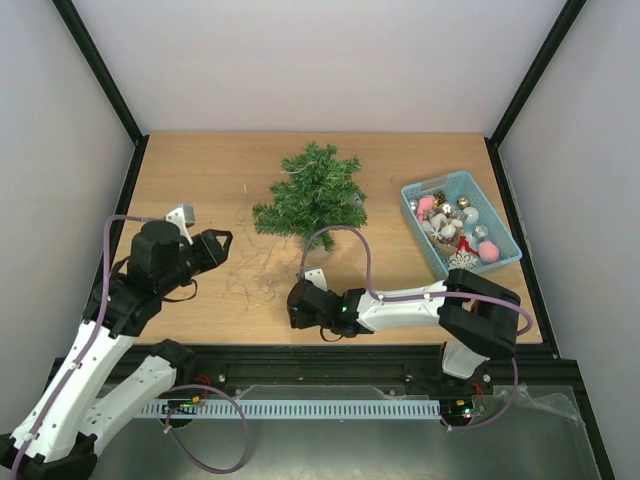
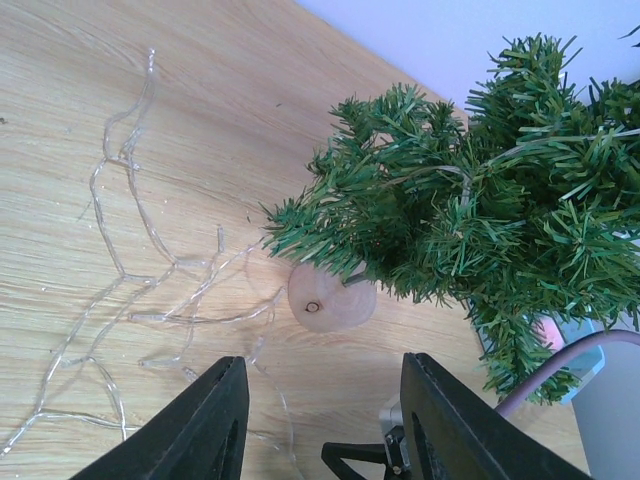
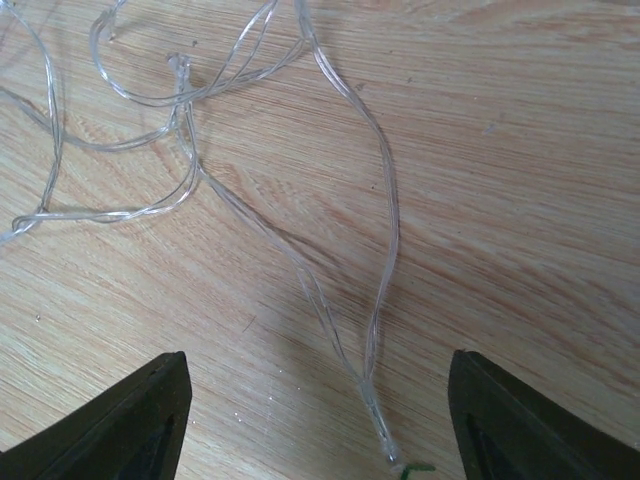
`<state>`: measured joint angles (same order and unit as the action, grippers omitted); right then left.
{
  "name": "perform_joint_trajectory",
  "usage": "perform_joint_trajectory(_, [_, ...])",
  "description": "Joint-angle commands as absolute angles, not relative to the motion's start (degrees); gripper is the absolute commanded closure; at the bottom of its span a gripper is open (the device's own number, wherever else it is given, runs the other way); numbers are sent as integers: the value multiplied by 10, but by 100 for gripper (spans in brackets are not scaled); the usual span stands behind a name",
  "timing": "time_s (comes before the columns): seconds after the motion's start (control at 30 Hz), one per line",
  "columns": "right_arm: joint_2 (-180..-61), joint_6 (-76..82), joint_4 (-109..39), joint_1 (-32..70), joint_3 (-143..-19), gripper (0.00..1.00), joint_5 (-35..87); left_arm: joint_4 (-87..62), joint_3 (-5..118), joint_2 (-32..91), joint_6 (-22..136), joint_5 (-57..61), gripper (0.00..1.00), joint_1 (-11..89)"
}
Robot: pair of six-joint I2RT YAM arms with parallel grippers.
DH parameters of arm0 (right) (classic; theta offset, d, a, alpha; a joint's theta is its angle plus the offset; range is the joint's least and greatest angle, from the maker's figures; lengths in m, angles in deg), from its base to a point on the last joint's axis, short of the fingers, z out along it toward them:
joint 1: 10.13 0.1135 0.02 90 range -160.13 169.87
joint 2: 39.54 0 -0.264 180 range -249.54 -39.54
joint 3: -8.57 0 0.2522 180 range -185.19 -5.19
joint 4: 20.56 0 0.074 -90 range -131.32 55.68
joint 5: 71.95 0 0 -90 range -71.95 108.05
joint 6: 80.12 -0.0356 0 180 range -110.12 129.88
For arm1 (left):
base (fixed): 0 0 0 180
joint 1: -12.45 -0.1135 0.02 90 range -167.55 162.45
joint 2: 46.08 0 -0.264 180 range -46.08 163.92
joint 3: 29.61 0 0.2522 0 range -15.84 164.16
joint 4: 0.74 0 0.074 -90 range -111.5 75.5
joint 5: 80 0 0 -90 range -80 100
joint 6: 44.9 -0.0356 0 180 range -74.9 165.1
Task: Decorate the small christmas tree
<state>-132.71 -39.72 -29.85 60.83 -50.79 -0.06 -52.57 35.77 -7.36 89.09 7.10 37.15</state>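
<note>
The small christmas tree (image 1: 314, 192) is in the middle of the table; in the left wrist view its green branches (image 2: 470, 210) spread to the right and its round base (image 2: 330, 297) faces me. A tangle of clear light wire (image 1: 255, 268) lies on the wood left of the base. My left gripper (image 1: 215, 248) is open and empty, its jaws (image 2: 325, 425) pointing at the base. My right gripper (image 1: 298, 302) is open low over the table. A doubled end of the wire (image 3: 375, 400) lies between its fingers (image 3: 150, 425), untouched.
A light-blue basket (image 1: 433, 181) holding several ornaments stands at the right of the table. The right arm's purple cable (image 1: 350, 240) loops close to the tree. Black frame posts run along both sides of the table.
</note>
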Motion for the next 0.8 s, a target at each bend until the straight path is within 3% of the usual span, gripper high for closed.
perform_joint_trajectory(0.0, [-1299, -374, -301, 612, -504, 25, -29, -532, 358, -78, 883, 88, 55, 366])
perform_joint_trajectory(0.1, [-1258, -345, -267, 612, -474, 19, -21, -536, 358, -79, 883, 89, 55, 364])
perform_joint_trajectory(0.43, [-1087, -280, -254, 612, -396, 15, -3, -544, 357, -80, 881, 89, 54, 360])
perform_joint_trajectory(0.63, [-1066, -284, -300, 612, -387, 16, 21, -533, 339, -83, 888, 83, 54, 360])
perform_joint_trajectory(0.77, [-1065, -291, -327, 612, -375, 23, -1, -532, 330, -83, 887, 83, 54, 360])
